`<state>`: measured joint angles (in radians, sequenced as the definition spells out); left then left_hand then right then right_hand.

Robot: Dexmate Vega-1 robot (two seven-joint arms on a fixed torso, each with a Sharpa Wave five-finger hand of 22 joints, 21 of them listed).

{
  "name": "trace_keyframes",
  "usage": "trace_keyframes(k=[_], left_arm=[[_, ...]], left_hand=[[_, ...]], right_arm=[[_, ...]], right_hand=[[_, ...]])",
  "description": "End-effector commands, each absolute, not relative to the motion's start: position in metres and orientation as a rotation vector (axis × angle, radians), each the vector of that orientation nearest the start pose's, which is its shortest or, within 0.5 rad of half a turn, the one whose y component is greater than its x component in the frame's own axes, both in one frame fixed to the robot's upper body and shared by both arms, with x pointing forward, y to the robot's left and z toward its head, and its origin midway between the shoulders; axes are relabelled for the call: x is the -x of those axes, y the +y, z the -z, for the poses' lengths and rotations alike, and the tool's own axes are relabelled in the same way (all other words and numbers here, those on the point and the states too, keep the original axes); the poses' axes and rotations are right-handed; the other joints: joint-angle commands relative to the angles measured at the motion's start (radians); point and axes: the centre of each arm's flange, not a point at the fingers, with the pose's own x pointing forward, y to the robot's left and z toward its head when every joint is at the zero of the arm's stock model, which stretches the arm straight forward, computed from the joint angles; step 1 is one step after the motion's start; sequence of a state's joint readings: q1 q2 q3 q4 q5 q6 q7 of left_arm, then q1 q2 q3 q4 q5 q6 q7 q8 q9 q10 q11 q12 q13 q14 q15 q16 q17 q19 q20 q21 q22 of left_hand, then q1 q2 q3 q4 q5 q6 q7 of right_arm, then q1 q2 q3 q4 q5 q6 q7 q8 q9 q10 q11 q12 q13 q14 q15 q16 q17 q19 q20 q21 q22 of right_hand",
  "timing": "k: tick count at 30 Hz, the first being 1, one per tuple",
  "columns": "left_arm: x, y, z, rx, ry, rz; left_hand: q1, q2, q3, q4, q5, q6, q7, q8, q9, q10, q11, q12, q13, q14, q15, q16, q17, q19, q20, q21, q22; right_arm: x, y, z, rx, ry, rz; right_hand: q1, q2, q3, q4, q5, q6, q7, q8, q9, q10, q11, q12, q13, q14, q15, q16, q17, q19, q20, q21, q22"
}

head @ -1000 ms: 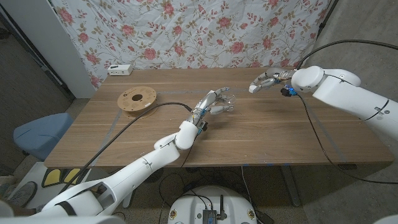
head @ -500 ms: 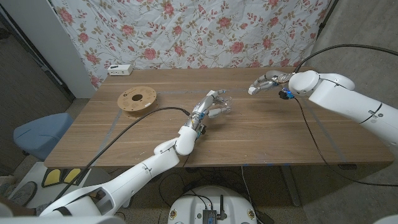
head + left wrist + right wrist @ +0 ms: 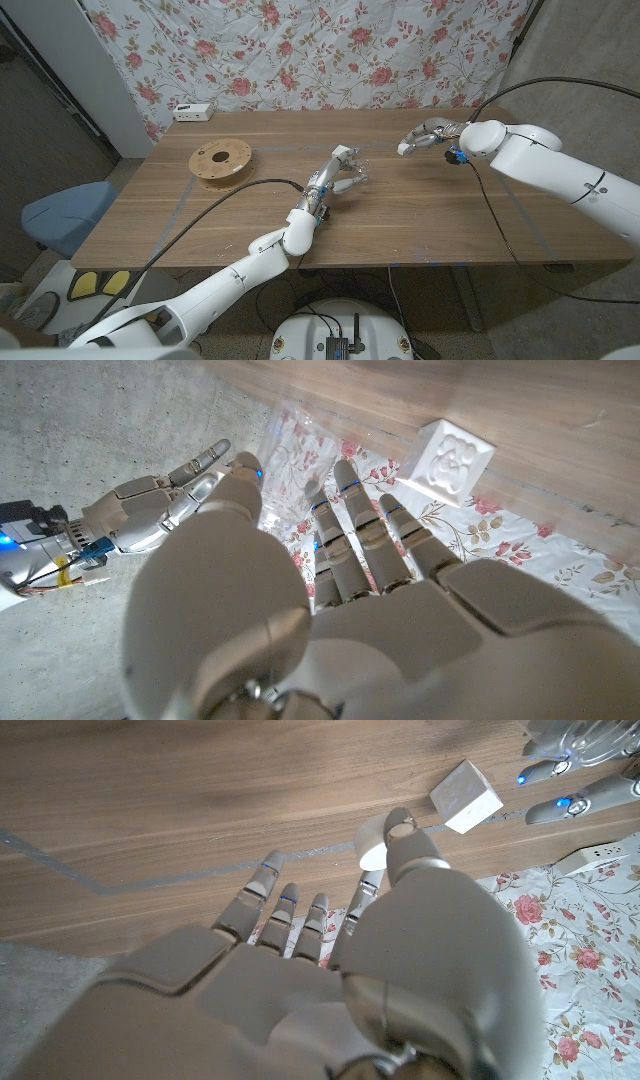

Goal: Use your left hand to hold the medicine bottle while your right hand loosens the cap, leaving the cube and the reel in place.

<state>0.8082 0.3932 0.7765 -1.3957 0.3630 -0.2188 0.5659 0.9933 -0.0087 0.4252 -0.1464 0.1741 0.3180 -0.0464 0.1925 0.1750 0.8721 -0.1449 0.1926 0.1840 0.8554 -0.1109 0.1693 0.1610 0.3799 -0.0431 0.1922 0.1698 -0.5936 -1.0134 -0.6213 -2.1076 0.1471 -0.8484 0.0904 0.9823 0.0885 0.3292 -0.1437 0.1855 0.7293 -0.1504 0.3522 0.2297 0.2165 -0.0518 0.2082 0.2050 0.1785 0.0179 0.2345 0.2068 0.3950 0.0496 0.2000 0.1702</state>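
step: holding bottle | left hand [image 3: 343, 175] is cupping the medicine bottle [image 3: 288, 470] between thumb and fingers, grip closed | right hand [image 3: 425, 134] is hovering with a white cap between thumb and finger, well apart | advice: keep the hold, avoiding the cube [image 3: 450, 460] beyond the left fingertips

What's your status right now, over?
Left hand closed, right hand closed on a white cap. Medicine bottle held. Cube close beside left hand.
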Motion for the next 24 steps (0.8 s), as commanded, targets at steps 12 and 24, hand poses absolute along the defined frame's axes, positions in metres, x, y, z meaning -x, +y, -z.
trace_keyframes(k=[12, 24], left_arm=[[-0.606, 0.079, 0.085, -0.711, -0.897, 0.038], [-0.612, 0.083, 0.088, -0.709, -0.880, 0.042]], left_hand=[[-0.007, -0.006, -0.005, 0.000, 0.006, 0.009, 0.000, -0.004, 0.001, 0.014, -0.010, 0.001, 0.003, -0.010, -0.111, 0.003, 0.003, -0.010, -0.024, -0.001, 0.003], [-0.007, -0.004, -0.006, 0.000, 0.007, 0.008, -0.001, -0.005, 0.001, 0.014, -0.012, 0.001, 0.003, -0.012, -0.110, 0.004, 0.004, -0.012, -0.027, -0.001, 0.002]], right_arm=[[-0.568, -0.254, -0.062, 1.051, -0.156, -0.031], [-0.574, -0.251, -0.055, 1.062, -0.149, -0.008]], right_hand=[[-0.010, -0.001, -0.008, -0.003, -0.002, 0.010, 0.002, 0.005, 0.003, 0.012, 0.001, 0.004, 0.000, 0.013, -0.001, 0.008, 0.003, 0.021, 0.013, 0.010, 0.004], [-0.011, -0.002, -0.011, -0.005, -0.002, 0.011, 0.003, 0.004, 0.003, 0.021, 0.001, 0.005, 0.000, 0.021, -0.003, 0.010, 0.003, 0.036, 0.021, 0.013, 0.004]])
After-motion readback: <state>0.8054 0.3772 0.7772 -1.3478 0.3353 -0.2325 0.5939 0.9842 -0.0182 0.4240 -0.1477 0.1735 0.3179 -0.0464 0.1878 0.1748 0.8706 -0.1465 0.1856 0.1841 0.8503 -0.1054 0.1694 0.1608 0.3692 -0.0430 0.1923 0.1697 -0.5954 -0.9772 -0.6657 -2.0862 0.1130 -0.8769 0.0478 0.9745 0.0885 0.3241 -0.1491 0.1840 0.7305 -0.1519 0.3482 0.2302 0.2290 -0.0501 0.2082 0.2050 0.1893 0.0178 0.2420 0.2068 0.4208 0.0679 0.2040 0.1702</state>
